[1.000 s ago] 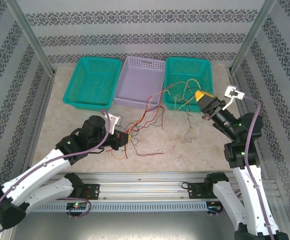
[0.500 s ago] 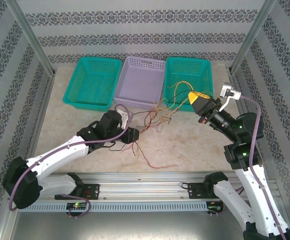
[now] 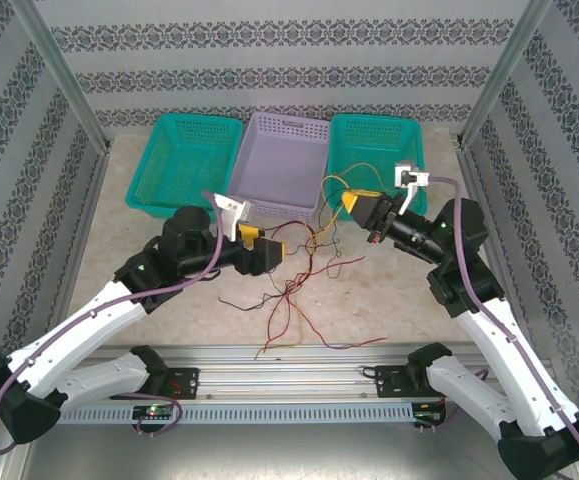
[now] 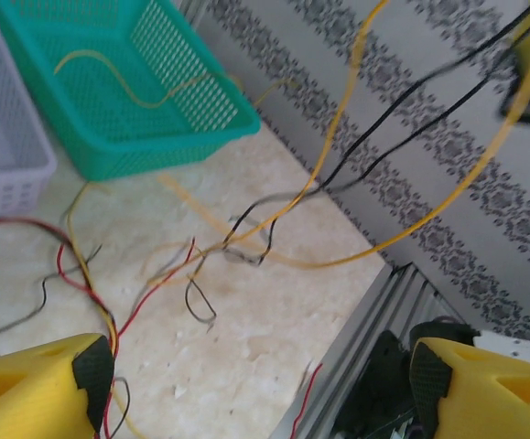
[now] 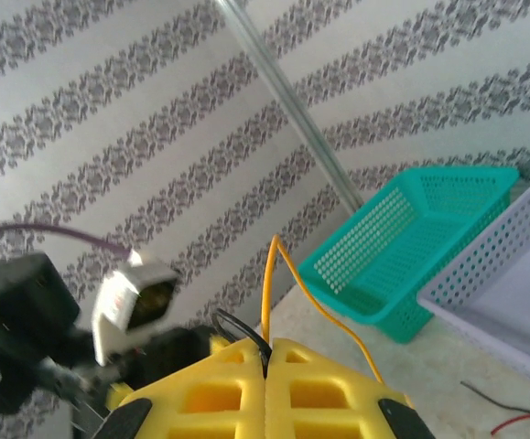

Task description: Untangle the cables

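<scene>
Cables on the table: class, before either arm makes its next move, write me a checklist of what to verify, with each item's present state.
1. Right gripper has a hold: ok. It is shut on a yellow cable and a dark cable, which come out between its fingers.
2. Left gripper has a hold: not ok. Its jaws are wide open, and a red cable runs beside one finger, ungripped.
3. Cables separated: not ok. Red, yellow and dark strands cross in one bundle between the grippers.
4. Cables clear of baskets: not ok. A yellow strand lies in the teal basket.
5. Tightness of the knot: cannot tell.
</scene>
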You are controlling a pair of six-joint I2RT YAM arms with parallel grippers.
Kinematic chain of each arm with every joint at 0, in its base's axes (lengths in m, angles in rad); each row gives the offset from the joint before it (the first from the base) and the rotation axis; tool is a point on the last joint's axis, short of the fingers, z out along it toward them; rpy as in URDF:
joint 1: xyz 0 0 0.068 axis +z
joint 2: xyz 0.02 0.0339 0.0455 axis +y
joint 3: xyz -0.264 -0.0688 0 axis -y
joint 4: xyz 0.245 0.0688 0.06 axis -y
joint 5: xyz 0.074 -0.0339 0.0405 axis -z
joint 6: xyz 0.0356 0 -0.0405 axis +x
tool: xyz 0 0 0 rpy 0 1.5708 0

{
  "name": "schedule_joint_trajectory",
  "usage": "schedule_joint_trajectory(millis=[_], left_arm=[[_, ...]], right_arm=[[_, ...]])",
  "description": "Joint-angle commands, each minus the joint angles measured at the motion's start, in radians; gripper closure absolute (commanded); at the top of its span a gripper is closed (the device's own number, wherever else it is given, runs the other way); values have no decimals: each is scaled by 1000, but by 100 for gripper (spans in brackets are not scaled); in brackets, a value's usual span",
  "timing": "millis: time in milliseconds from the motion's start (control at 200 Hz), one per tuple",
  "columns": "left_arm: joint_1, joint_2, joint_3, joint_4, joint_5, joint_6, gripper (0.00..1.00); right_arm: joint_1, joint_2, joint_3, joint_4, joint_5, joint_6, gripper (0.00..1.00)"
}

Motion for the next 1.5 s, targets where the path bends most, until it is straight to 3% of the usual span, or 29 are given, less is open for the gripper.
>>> schedule_joint_trajectory(millis=[0, 155, 430, 719, 874, 1014, 1149, 1249, 1439, 1494], left_arm=[[7, -11, 79, -45, -48, 69, 13], [39, 22, 139, -21, -78, 81, 12], [64, 108, 183, 76, 71, 36, 19], [70, 131, 157, 199, 249, -28, 22], [73, 144, 137, 228, 279, -50, 52], [73, 158, 111, 276, 306, -78, 62], [73, 159, 105, 286, 318, -78, 81], [77, 147, 105, 267, 299, -67, 100], [102, 78, 73, 237, 207, -57, 100], [114, 62, 64, 227, 171, -64, 100]], right_arm=[[35, 19, 43, -22, -64, -88, 100], [76, 54, 57, -63, -99, -161, 100], [102, 77, 44, -20, -167, -162, 100], [136, 84, 45, -32, -146, -185, 100], [154, 93, 50, -25, -140, -186, 100], [170, 108, 50, -24, -135, -188, 100], [183, 105, 44, -30, -115, -198, 100], [183, 99, 47, -55, -102, -216, 100], [183, 74, 36, -142, 25, -263, 100], [182, 67, 22, -155, 65, -270, 89]])
